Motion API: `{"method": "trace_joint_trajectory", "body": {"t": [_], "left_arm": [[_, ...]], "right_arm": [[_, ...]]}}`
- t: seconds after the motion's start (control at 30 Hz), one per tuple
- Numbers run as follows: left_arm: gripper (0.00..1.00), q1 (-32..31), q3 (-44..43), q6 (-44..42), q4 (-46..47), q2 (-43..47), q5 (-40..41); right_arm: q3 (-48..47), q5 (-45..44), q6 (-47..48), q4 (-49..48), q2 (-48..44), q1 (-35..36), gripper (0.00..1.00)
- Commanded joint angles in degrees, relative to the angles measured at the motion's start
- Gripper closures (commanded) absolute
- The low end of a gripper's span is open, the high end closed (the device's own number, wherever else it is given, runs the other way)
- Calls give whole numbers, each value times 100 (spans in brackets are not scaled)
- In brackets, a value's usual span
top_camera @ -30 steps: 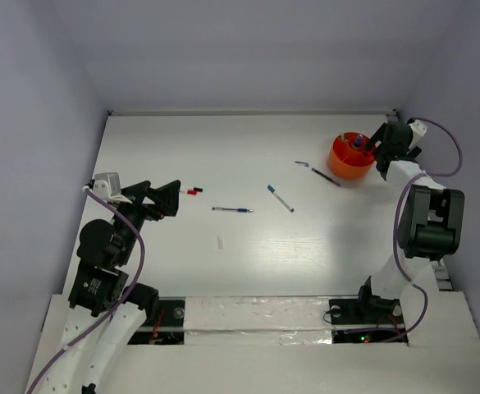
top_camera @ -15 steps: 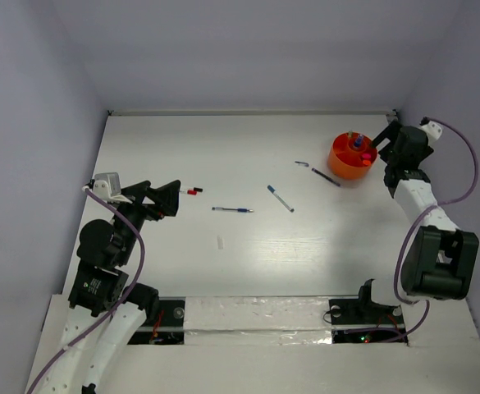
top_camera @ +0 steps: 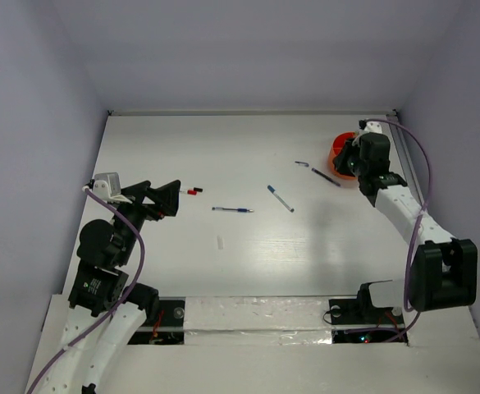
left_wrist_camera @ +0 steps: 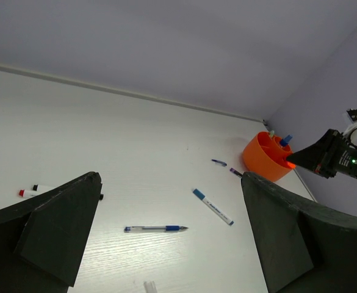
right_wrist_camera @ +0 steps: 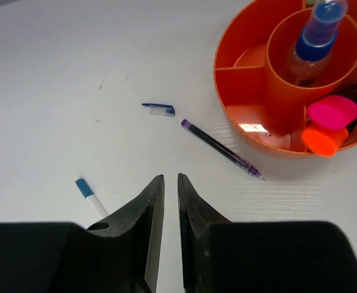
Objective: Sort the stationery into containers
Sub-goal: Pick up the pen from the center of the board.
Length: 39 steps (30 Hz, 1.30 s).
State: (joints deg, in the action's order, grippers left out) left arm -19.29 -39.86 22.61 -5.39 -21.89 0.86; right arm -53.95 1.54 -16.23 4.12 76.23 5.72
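1. The right gripper (right_wrist_camera: 171, 177) is pinched almost shut and holds nothing. It hangs over the table, just beside the orange cup (right_wrist_camera: 236, 73).
2. The closest loose thing is a thin dark pen (right_wrist_camera: 221, 149). It lies flat, with one end right by the cup's wall. It looks like the next thing to pick up.
3. To get it, the fingers must open, come down on both sides of the pen and squeeze. The end away from the cup looks easier, since the wall could get in the way.
4. A small blue cap piece (right_wrist_camera: 158, 109) lies near that end.
5. The cup already holds a blue-capped bottle (right_wrist_camera: 315, 39) in the middle and a pink marker (right_wrist_camera: 332, 112) at the side.
6. The left gripper (left_wrist_camera: 170, 180) is wide open and empty. A blue pen (left_wrist_camera: 155, 229) and a blue-tipped pen (left_wrist_camera: 212, 207) wait on the table, well away from the cup.
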Motion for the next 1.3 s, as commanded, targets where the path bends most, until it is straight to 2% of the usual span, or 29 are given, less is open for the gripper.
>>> {"method": "trace_joint_trajectory", "body": {"t": [0.0, 0.13, 0.23, 0.33, 0.47, 0.6, 0.8, 1.03, 1.27], "left_arm": [[1, -22, 48, 15, 328, 9, -60], [1, -22, 39, 24, 319, -17, -60], [1, -22, 39, 6, 310, -52, -60], [1, -22, 39, 6, 319, -70, -60], [1, -22, 39, 6, 328, -105, -235], [1, -22, 39, 15, 345, -123, -253], [1, -22, 48, 15, 337, -105, -262], [1, -22, 48, 6, 310, -35, -227], [1, -22, 48, 6, 328, -8, -271]], "right_arm": [[-414, 593, 243, 370, 304, 79, 79], [-905, 602, 331, 528, 884, 324, 77], [-1152, 646, 410, 616, 1280, 386, 69], [-1512, 506, 506, 844, 1683, 386, 60], [-1846, 120, 831, 1335, 2053, 439, 42], [-2259, 169, 1034, 1881, 2388, 491, 42], [-2312, 795, 1289, 1961, 2676, 1510, 42], [-3235, 224, 1403, 2576, 3582, 2187, 36], [-4104, 102, 1772, 3251, 4452, 2355, 36]]}}
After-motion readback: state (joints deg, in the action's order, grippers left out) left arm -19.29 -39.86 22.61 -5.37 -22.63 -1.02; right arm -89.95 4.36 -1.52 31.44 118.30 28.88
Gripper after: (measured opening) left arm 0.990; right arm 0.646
